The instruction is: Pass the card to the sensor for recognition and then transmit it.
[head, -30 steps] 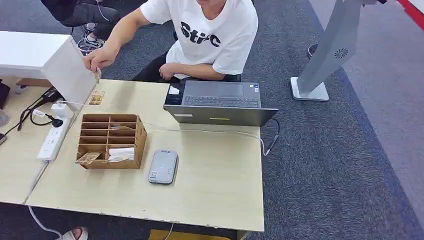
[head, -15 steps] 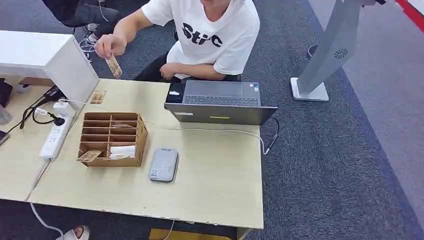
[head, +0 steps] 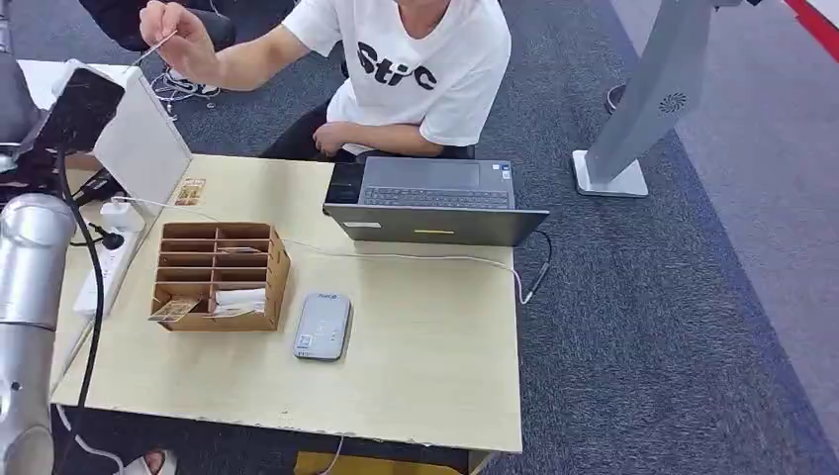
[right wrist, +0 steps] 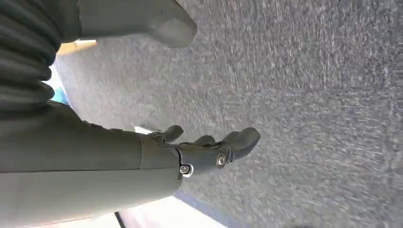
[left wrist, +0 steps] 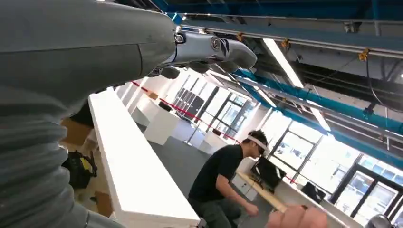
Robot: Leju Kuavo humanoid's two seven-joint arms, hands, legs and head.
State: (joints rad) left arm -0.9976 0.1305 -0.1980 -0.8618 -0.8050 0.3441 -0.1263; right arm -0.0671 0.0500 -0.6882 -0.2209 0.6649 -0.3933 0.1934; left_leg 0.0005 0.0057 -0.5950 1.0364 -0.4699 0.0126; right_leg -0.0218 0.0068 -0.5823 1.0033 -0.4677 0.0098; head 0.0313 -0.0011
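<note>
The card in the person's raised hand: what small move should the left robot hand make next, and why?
Probably reach the left robot hand closer to the card and take it. The person's hand offers it high beside the raised left arm, and the robot hand holds nothing. The sensor on the table waits.

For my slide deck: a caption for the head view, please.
Seated person holds up a card beyond the table as the robot's left arm rises.

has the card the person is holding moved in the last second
Yes. The card pinched in the person's hand has gone up and away from the table, toward the far left, right by the white box's top far corner.
</note>
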